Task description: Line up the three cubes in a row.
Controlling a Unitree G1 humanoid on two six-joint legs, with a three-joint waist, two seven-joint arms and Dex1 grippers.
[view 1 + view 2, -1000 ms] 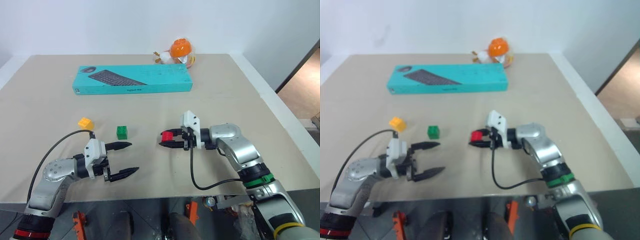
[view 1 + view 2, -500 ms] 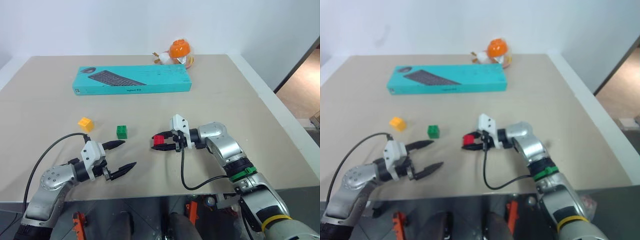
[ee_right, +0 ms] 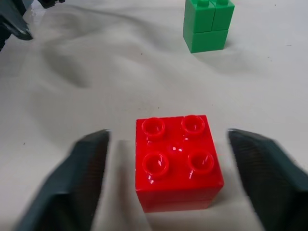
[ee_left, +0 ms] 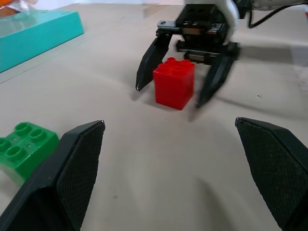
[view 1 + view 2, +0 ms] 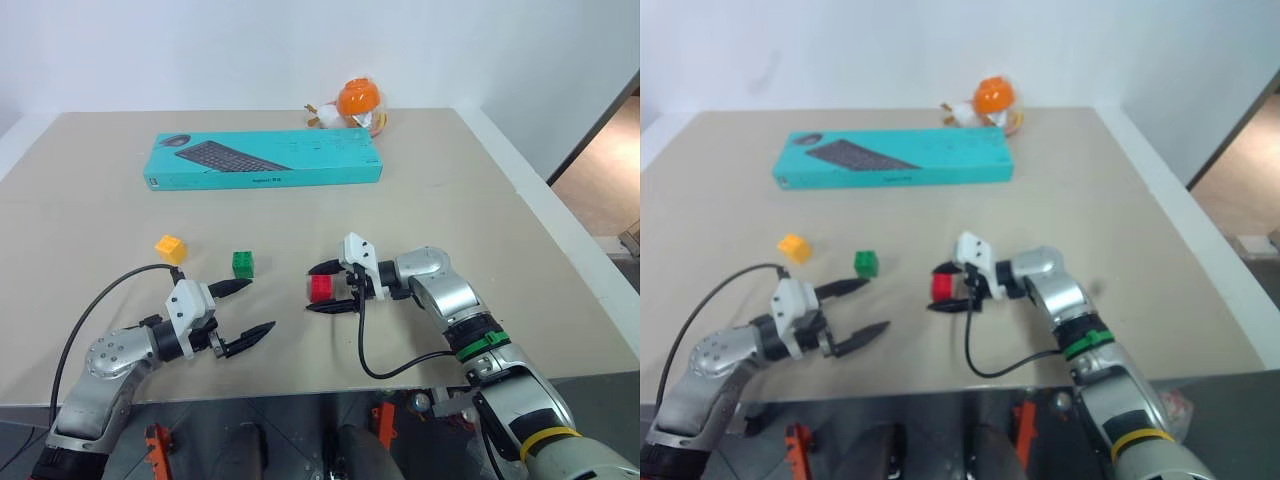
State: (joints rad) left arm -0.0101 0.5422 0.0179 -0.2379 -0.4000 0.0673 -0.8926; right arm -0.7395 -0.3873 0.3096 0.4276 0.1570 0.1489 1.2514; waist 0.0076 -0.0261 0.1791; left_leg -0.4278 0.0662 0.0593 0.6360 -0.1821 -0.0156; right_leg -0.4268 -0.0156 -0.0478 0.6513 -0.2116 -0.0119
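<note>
Red cube set down between the right hand's spread fingers

The red cube (image 5: 321, 288) — glossy, four studs up — sits on the worktop (image 5: 450, 200) at frame centre, right of the green cube (image 5: 243, 264) and yellow cube (image 5: 171, 247). The right hand (image 5: 326, 288), clamped on it a second ago, now stands open around it — not touching. The left hand (image 5: 252, 307), lower left, is open and empty as before.

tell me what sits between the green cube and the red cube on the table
Nothing: that stretch is bare tabletop. In the left eye view the green cube and the red cube stand apart with table between, and the right wrist view shows the same gap.
</note>
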